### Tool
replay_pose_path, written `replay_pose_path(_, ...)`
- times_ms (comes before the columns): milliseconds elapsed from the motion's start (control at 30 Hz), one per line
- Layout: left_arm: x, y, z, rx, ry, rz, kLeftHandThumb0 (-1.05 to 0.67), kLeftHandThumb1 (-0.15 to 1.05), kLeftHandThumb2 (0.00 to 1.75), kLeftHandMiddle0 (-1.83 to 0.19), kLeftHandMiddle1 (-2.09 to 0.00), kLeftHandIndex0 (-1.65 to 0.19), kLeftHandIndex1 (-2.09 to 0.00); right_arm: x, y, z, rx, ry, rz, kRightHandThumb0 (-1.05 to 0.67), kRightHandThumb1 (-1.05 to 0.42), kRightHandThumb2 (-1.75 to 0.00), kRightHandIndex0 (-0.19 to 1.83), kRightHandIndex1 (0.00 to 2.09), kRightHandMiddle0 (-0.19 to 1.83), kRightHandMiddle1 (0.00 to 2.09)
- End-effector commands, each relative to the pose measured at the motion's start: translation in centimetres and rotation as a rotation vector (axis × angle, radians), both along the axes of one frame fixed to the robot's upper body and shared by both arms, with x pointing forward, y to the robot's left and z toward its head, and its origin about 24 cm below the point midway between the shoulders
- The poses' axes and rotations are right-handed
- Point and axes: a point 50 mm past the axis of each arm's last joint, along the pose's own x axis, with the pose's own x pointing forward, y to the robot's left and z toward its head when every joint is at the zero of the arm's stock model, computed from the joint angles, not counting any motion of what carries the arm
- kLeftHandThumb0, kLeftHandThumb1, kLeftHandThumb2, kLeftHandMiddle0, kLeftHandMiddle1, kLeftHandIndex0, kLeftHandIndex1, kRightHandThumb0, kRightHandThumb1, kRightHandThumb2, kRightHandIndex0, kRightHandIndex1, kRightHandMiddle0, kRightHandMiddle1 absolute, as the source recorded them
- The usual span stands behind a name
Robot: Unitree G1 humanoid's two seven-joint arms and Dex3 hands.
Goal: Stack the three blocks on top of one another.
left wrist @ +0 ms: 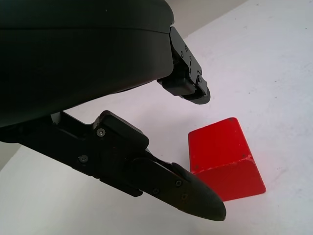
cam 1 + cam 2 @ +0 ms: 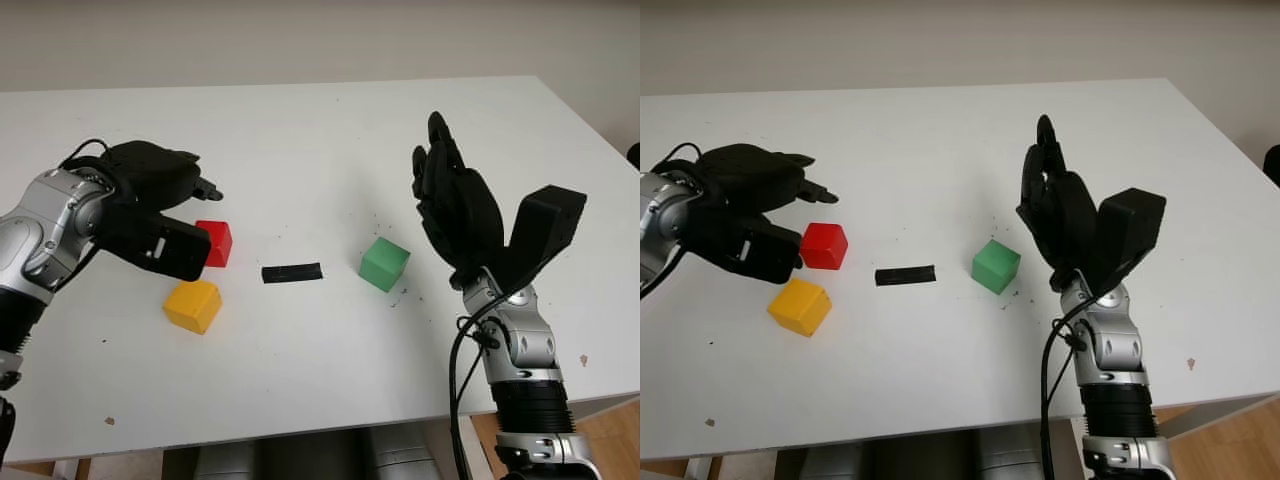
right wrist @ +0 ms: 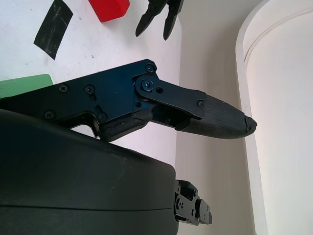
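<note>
White table (image 2: 330, 150) — black tape strip (image 2: 292, 272) near its middle, pale wall (image 2: 300, 40) behind

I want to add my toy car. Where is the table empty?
Bare patches: the far half of the white table, and the near strip before the yellow block. Crowded: around the red block by the left hand, black tape strip and green block.

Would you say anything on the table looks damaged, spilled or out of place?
Nothing is damaged or spilled. Dark specks dot the white table around the green block, and a black tape strip lies between it and the red block.
</note>
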Motion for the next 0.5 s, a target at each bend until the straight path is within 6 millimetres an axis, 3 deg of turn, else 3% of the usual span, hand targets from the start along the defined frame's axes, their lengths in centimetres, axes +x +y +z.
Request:
replay_pose_path(0, -0.1, -0.1, -0.6, 0.006, 0.018, 0.002, -0.79, 0.89, 0.06, -0.07, -0.06, -0.44, -0.04, 0.1, 0.1, 0.7, -0.001, -0.026, 0.003, -0.78, -1.05, -0.74, -0.19, 0.0, -0.19, 0.0)
replay_pose_path(467, -0.2, -0.2, -1.7, -0.048, -0.008, 0.006, -0.74, 0.92, 0.06, -0.14, -0.07, -0.55, -0.1, 0.1, 0.0, 0.7, 0.007, -0.025, 0.006, -0.77, -1.05, -0.74, -0.19, 0.0, -0.19, 0.0)
